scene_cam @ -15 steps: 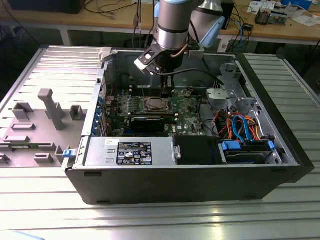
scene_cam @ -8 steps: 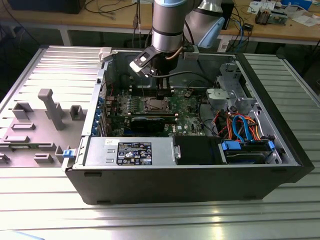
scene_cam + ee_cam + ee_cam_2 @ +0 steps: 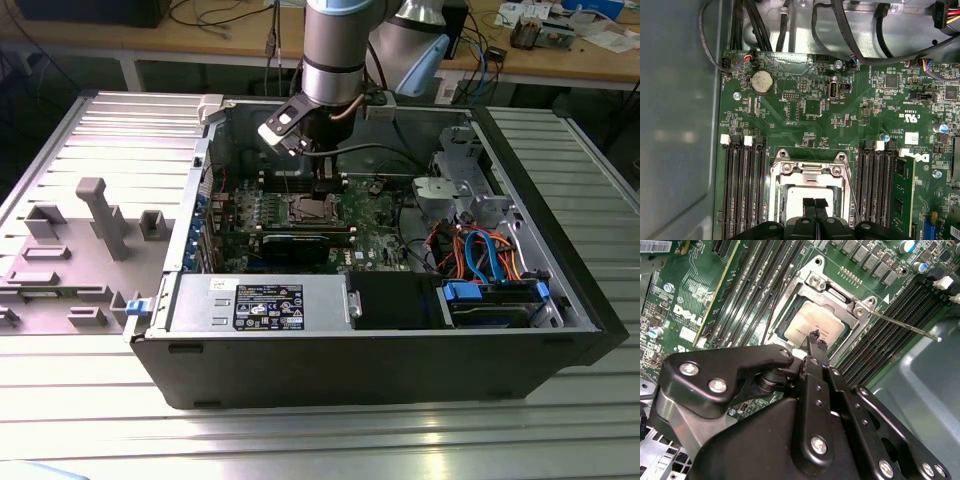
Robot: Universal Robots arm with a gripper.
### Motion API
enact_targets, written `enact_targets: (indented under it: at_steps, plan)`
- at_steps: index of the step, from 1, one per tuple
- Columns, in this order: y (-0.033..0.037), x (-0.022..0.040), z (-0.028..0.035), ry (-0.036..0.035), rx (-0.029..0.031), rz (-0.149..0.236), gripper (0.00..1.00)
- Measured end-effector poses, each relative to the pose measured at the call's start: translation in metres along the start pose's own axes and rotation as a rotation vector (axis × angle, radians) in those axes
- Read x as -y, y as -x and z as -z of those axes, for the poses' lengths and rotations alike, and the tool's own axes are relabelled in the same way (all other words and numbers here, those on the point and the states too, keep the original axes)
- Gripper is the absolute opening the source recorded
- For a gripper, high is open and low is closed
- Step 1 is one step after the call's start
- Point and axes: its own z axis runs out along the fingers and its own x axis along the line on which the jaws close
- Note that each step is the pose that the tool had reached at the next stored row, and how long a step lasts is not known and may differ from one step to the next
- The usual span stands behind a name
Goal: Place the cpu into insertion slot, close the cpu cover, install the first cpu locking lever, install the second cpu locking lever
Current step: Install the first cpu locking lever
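Jaws pinched shut, holding nothing. The gripper (image 3: pixel 817 341) hangs just over the cpu (image 3: pixel 807 320), which sits under the lowered cover (image 3: pixel 832 287). One lever (image 3: pixel 905 326) sticks out free. Risk, I'd say: the thin rod slips off the closed tips, so the cover lifts.

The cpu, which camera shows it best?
The second wrist view: the cpu shows close up, its silver top framed by the cpu cover. In the first wrist view the gripper hides part of it. The exterior view shows it far off, beneath the arm.
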Motion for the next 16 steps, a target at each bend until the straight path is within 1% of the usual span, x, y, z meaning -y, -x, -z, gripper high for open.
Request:
enact_targets:
  at_steps: [5,9,11,15,16]
  plan:
    - [0.0000,0.0000,0.0000,0.0001,0.0003,0.003,0.11]
    - [0.0000,0.0000,0.0000,0.0004,0.0043,0.027,0.11]
    - [0.0000,0.0000,0.0000,0.0008,0.0047,0.042,0.11]
    - [0.0002,0.0000,-0.0002,0.0012,0.0049,0.055,0.11]
    - [0.0003,0.0000,-0.0002,0.0014,0.0051,0.063,0.11]
